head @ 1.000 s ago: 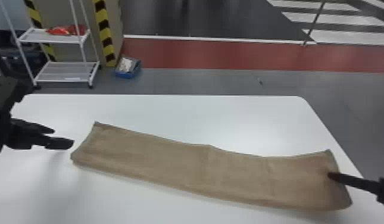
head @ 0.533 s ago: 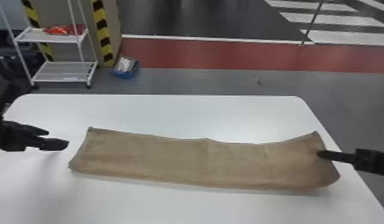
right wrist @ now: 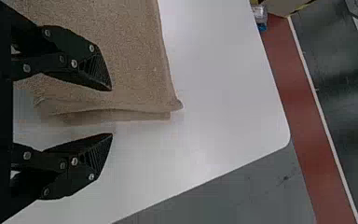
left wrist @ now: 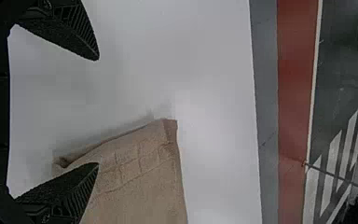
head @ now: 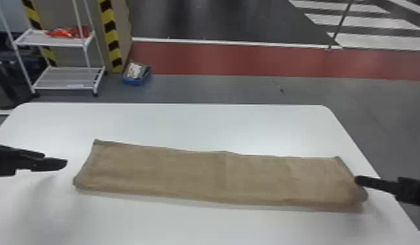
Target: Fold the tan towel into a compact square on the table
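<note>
In the head view, the long tan cloth towel [head: 192,174] lies folded into a strip on the white, smooth tabletop [head: 218,125], its long axis running nearly from nine o'clock to three; from the black two-fingered left gripper [head: 55,159] it lies toward three o'clock, just beside, and from the black two-fingered right gripper [head: 356,180], the nearer one, toward nine, the finger overlapping its end. In the left wrist view, the fingers stand wide apart, one partly covering a towel corner, whose layers gape slightly. In the right wrist view, the fingers are also parted, one over the flat, nubbly cloth, the other beyond its layered short end
</note>
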Tool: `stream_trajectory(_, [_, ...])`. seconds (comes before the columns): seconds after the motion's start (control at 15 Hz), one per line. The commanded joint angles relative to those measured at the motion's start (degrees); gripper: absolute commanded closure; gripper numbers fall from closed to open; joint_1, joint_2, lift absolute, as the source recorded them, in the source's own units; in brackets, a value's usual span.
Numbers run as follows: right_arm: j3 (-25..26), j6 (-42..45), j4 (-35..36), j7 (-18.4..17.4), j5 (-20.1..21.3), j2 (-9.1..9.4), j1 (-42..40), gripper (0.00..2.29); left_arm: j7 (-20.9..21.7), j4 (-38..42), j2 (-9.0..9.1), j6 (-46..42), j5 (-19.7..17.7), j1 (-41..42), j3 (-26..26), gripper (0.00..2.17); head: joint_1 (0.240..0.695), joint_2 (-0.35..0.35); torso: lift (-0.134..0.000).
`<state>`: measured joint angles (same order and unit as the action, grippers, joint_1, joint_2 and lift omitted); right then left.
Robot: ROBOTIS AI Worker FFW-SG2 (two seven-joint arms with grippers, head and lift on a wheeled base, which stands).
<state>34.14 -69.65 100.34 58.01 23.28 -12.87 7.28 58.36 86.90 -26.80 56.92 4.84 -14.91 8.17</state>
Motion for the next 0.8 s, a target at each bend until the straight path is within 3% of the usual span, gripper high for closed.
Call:
stream_trajectory(0.0, [5.50,-0.10,4.86,0.00,-5.08,-0.57,-5.08,0.06,0.00,3.28,1.22,5.62,-1.50,1.47,2.91,0.08,0.695,-0.123,-0.125])
stream_trajectory(0.4, [15.26,0.78,14.79,1.05,-14.05,-0.57,-18.35,0.07,-2.99,5.04,6.85,23.55,-1.50,-0.03,4.84,0.21,0.695,-0.234,-0.125])
stream_trajectory(0.53, [17.02,0.96,15.85,1.41,-15.98,-0.40,-20.90,0.07,-3.87,5.83,8.69,24.43,-1.41,-0.20,5.19,0.21,0.695,-0.265,-0.125])
stream_trajectory(0.73, [18.07,2.89,15.76,1.49,-17.39,-0.31,-23.45,0.08,-5.19,6.27,10.10,23.55,-1.76,-0.20,5.37,0.21,0.695,-0.312,-0.125])
